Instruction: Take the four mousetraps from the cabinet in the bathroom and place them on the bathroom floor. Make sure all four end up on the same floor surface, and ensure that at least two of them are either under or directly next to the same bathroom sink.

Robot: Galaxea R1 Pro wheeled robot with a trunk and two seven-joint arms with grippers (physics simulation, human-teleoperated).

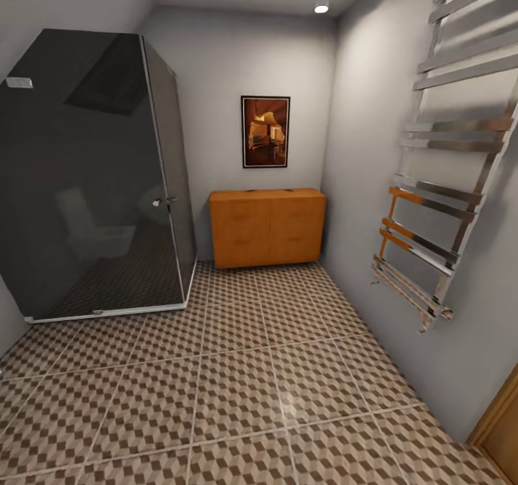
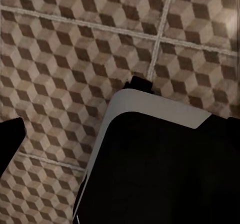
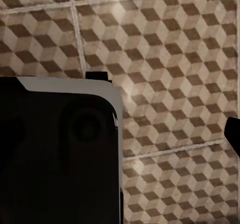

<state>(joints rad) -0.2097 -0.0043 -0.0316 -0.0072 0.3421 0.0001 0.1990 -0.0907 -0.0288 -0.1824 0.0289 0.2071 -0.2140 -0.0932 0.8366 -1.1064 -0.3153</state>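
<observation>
Mousetraps: you can't make out any yet, neither on the bathroom floor (image 1: 237, 391) nor on the cabinet (image 1: 266, 227), though there are a couple of tiny dark specks on the cabinet's flat top, too small to call. So by my read the task is at the start: nothing placed, all 4 left to fetch, and you're looking down the room at the cabinet, which sits against the far wall below a framed picture (image 1: 265, 132), between the dark glass shower (image 1: 86, 175) and the right wall w/ the chrome towel rail (image 1: 439, 204). Drawers look closed from here.

Head view gives you the room layout & the route: open tile between you and the cabinet. No white vanity in it, so you'll need to find the sink later.

Wrist views give only close floor tile plus a big black, white-edged robot body part (image 2: 160, 169), prob. the base. Left wrist view has a dark bit at the edge, right wrist view too; possibly pincer tips, but can't tell whether either pincer is open or closed, or carrying anything.
</observation>
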